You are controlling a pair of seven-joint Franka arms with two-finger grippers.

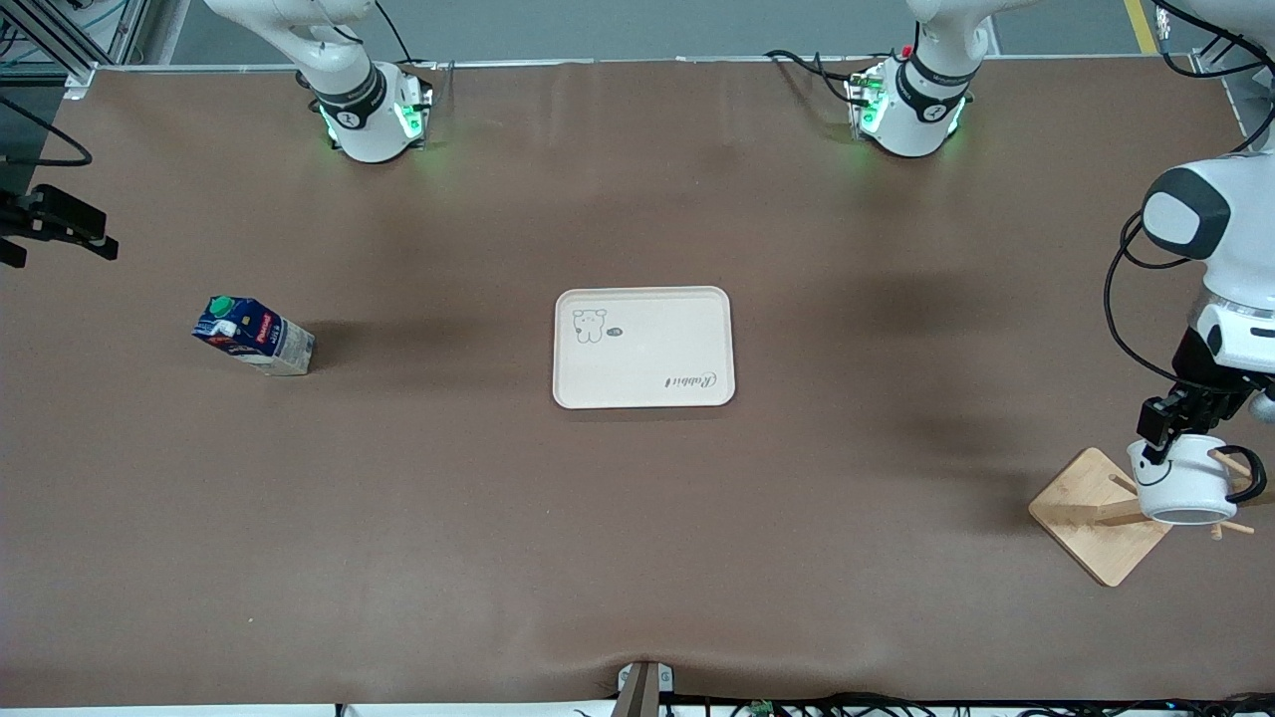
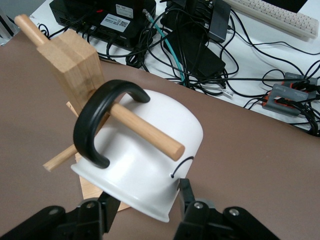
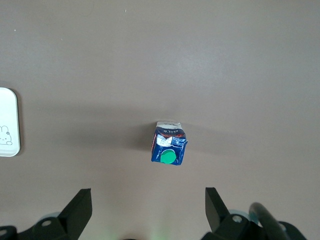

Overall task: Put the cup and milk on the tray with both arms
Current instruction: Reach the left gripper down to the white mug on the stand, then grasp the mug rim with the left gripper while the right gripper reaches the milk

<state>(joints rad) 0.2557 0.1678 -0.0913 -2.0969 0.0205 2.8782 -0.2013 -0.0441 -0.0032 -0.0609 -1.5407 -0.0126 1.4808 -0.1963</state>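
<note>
The cup [image 1: 1185, 483], a white mug with a black smiley and black loop handle, hangs by its handle on a peg of the wooden rack [image 1: 1086, 518] at the left arm's end of the table. My left gripper [image 1: 1180, 438] is closing on the cup [image 2: 150, 150] near its rim, one finger [image 2: 186, 192] by the smiley. The milk [image 1: 254, 336] stands on the table toward the right arm's end. My right gripper [image 3: 148, 192] is open and empty, high above the table beside the milk [image 3: 169, 145]. The cream tray [image 1: 642, 347] lies empty mid-table.
A peg [image 2: 145, 130] of the rack passes through the cup's handle. Cables and black boxes [image 2: 190, 45] lie just off the table edge beside the rack. A black device [image 1: 55, 224] juts in at the right arm's end.
</note>
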